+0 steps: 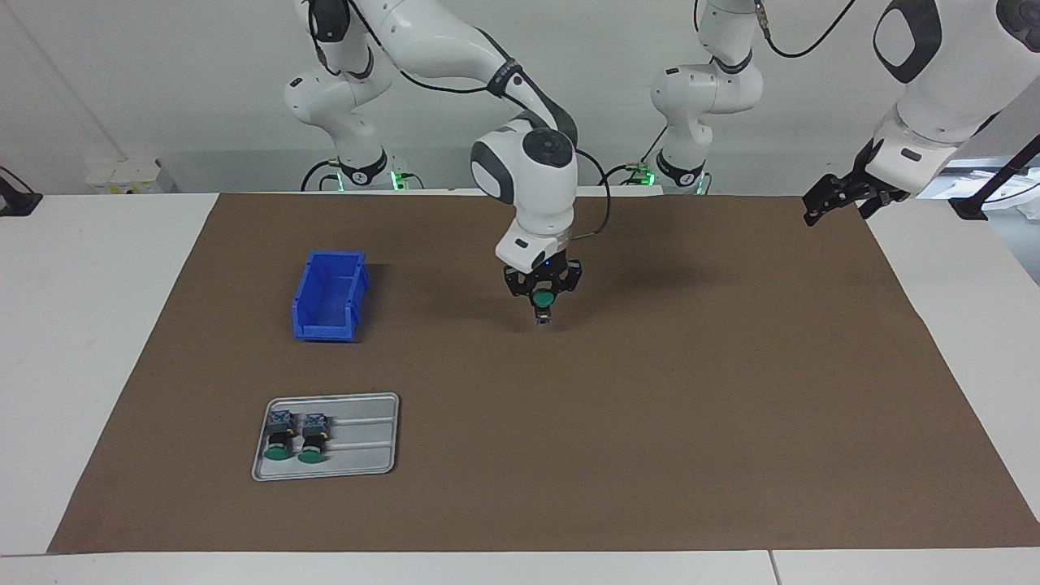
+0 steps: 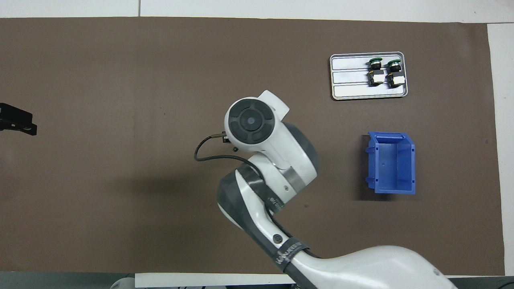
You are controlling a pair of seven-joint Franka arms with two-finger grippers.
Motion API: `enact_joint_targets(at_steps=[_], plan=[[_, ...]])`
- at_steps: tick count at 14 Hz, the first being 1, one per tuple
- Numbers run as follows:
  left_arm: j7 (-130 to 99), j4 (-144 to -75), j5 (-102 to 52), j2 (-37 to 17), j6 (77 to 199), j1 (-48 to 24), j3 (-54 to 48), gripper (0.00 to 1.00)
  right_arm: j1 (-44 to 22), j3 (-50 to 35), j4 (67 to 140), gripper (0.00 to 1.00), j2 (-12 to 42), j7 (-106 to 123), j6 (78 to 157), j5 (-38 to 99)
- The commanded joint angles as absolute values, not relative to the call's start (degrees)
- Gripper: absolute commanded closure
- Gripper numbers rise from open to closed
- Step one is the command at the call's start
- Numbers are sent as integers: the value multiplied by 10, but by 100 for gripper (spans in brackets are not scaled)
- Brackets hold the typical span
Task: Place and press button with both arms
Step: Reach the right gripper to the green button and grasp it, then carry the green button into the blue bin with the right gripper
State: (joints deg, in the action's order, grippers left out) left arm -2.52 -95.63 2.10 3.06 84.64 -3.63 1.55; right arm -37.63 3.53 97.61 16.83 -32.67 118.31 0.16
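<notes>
Holding: the button [image 1: 542, 301] is clamped in the right gripper [image 1: 543, 307] at frame centre, just above the brown mat [image 1: 650, 406].
Waiting: the left gripper [image 1: 841, 197], jaws apart, is parked at upper right.
Risk: the button may topple if released tilted.

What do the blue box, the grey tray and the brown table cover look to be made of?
Blue box: likely moulded plastic, uniform colour, ribbed walls. Grey tray: probably metal, pale sheen, pressed ridges, rolled rim; plastic possible. Brown table cover: seemingly matte paper or card, flat with straight cut edges.
</notes>
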Motion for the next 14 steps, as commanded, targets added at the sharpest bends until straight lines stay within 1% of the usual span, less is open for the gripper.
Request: enact_joint_targets(at_steps=[1, 4, 5, 7, 9, 11, 12, 14], plan=[[-29, -959, 30, 40, 842, -34, 14, 0, -272, 28, 1093, 100, 37, -225, 1168, -2], [-29, -959, 30, 40, 842, -34, 14, 0, -131, 28, 1189, 100, -86, -38, 1121, 10], [-29, -959, 30, 40, 842, -34, 14, 0, -95, 28, 1215, 99, -110, 3, 1115, 10], [-29, -959, 30, 40, 842, -34, 14, 0, -40, 30, 1257, 99, -131, 50, 1116, 11], [-29, -960, 30, 40, 842, -34, 14, 0, -33, 30, 1274, 99, -130, 50, 1125, 11], [-29, -959, 30, 40, 842, -34, 14, 0, -38, 30, 1275, 99, -110, 39, 1130, 11], [-29, -959, 30, 40, 842, -34, 14, 0, -41, 30, 1286, 99, -108, 38, 1136, 11], [-29, -959, 30, 40, 842, -34, 14, 0, -45, 30, 1321, 99, -111, 43, 1176, 10]])
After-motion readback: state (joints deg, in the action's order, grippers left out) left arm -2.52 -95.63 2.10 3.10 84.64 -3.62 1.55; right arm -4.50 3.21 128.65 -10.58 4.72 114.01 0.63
